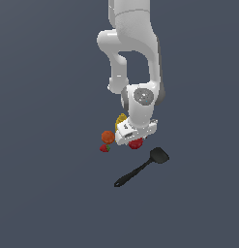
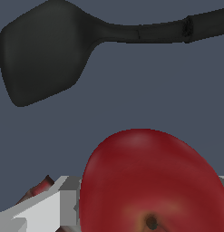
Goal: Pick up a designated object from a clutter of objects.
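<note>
The designated object, a glossy red apple [image 1: 136,143] [image 2: 152,181], lies on the floor among the clutter of objects. My gripper [image 1: 134,139] is down over it. In the wrist view a white and grey finger [image 2: 50,206] stands right against one side of the apple, and a sliver of the other finger shows at the opposite side. Whether the fingers press on the apple cannot be told. The orange ball [image 1: 108,136] and the tiny strawberry [image 1: 104,148] lie on the exterior view's left of the hand. The yellow object [image 1: 121,118] peeks out behind the hand.
A black spatula [image 1: 142,167] [image 2: 45,54] lies below the apple in the exterior view, its blade close to the fruit and its handle running away from it. A dark red-brown shape [image 2: 38,189] shows behind the finger. The floor is plain dark grey.
</note>
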Motion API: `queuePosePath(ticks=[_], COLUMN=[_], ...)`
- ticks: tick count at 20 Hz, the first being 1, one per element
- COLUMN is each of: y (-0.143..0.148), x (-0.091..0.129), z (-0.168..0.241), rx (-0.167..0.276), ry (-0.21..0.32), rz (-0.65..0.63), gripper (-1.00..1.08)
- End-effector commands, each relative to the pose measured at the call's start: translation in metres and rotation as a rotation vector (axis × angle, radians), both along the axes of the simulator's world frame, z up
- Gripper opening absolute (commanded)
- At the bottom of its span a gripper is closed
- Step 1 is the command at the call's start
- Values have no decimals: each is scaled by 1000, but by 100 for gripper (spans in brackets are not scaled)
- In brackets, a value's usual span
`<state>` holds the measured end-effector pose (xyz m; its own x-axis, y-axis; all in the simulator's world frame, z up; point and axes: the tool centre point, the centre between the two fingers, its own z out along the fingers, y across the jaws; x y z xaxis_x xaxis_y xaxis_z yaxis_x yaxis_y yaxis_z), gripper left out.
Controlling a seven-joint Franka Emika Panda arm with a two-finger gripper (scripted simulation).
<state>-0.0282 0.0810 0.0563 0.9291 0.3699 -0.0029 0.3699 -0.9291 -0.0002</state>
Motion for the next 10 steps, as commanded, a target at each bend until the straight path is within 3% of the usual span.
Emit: queuePosePath(ticks=[1,10], y=[3,21], x=[-1,-12], z=[10,68], rx=[0,-1], ry=[-3,-3], rz=[0,1], gripper=[-100,-100])
